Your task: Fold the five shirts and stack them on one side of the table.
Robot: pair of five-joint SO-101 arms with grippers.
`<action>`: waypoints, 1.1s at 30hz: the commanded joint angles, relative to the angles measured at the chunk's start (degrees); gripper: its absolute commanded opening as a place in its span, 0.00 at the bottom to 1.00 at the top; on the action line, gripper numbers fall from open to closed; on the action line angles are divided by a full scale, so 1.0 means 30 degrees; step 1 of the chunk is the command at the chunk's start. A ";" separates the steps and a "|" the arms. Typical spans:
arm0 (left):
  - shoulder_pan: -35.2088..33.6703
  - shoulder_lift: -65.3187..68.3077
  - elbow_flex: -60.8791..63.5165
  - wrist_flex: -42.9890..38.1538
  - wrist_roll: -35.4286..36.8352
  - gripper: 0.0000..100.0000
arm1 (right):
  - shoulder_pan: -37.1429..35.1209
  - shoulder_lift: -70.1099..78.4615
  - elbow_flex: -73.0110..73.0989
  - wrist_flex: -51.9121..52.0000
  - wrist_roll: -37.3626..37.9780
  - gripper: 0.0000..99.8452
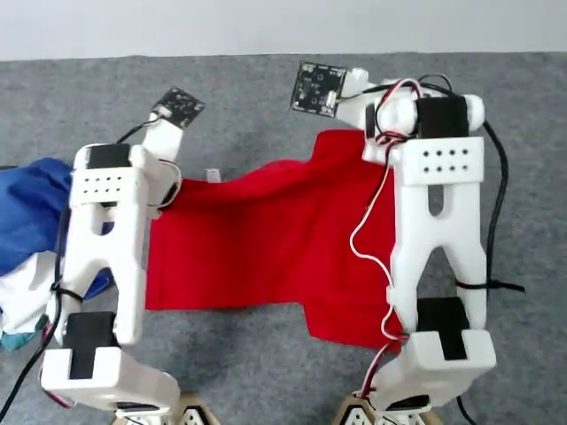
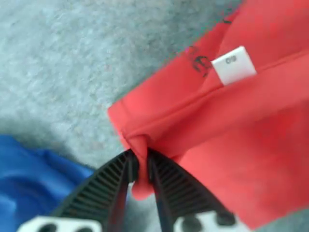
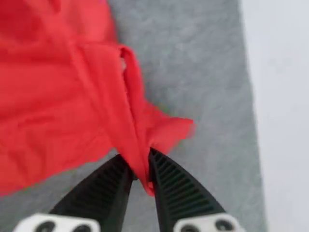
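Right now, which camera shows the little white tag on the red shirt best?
The left wrist view: the white tag is close and large on the red shirt, near the left gripper. The high view shows it as a tiny speck at the shirt's edge. The right wrist view faces the shirt's other end.

Red shirt (image 1: 257, 239) with white tag (image 2: 234, 64), plain blue shirt (image 1: 31, 208), grey table (image 1: 248, 97).
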 commanded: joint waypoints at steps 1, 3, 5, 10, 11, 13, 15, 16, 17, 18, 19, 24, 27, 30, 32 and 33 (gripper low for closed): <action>-0.0967 -0.1201 -0.0777 0.0645 -0.1143 0.00 | -0.0308 -0.1919 -0.0352 0.2505 0.0088 0.01; -0.1348 -0.1231 -0.0777 0.1436 -0.1905 0.00 | -0.0484 -0.2476 -0.0205 0.3678 0.0059 0.01; -0.1465 -0.1231 -0.0777 0.2462 -0.2403 0.00 | -0.0484 -0.3209 0.0293 0.3648 -0.0234 0.01; -0.1465 -0.1084 -0.0718 0.4454 -0.3487 0.00 | -0.0835 -0.5143 0.3722 0.3648 -0.0264 0.01; -0.1465 -0.1084 -0.0689 0.4571 -0.3487 0.00 | -0.0952 -0.5641 0.4630 0.3648 -0.0264 0.01; -0.1465 -0.1084 -0.0659 0.4689 -0.3487 0.00 | -0.1040 -0.6667 0.6388 0.3619 -0.0264 0.01; -0.1465 -0.1084 -0.0630 0.4689 -0.3487 0.01 | -0.1275 -0.7692 0.8176 0.3619 -0.0322 0.01; -0.1465 -0.1084 -0.0630 0.4689 -0.3487 0.01 | -0.1392 -0.8249 0.9084 0.3619 -0.0322 0.01; -0.1465 -0.1055 -0.0630 0.4689 -0.3487 0.01 | -0.1480 -0.8806 0.9993 0.3619 -0.0352 0.01; -0.1465 -0.1055 -0.0630 0.4689 -0.3487 0.01 | -0.1538 -0.9392 1.0872 0.3619 -0.0352 0.01; -0.1465 -0.1055 -0.0571 0.4689 -0.3487 0.01 | -0.1538 -0.9949 1.1663 0.3590 -0.0352 0.01; -0.1084 -0.1114 0.0952 0.4689 -0.3868 0.01 | -0.1509 -1.1736 1.4476 0.3590 -0.0352 0.01; -0.0615 -0.1114 0.1685 0.4659 -0.3897 0.01 | -0.1509 -1.2322 1.5560 0.3590 -0.0352 0.01; -0.0557 -0.1084 0.1832 0.4542 -0.3868 0.01 | -0.1538 -1.2586 1.6088 0.3590 -0.0352 0.01; -0.0557 -0.1172 0.1832 0.4425 -0.3868 0.01 | -0.1538 -1.2645 1.6264 0.3590 -0.0352 0.01; -0.0557 -0.1201 0.1832 0.4278 -0.3868 0.01 | -0.1538 -1.2645 1.6293 0.3590 -0.0352 0.01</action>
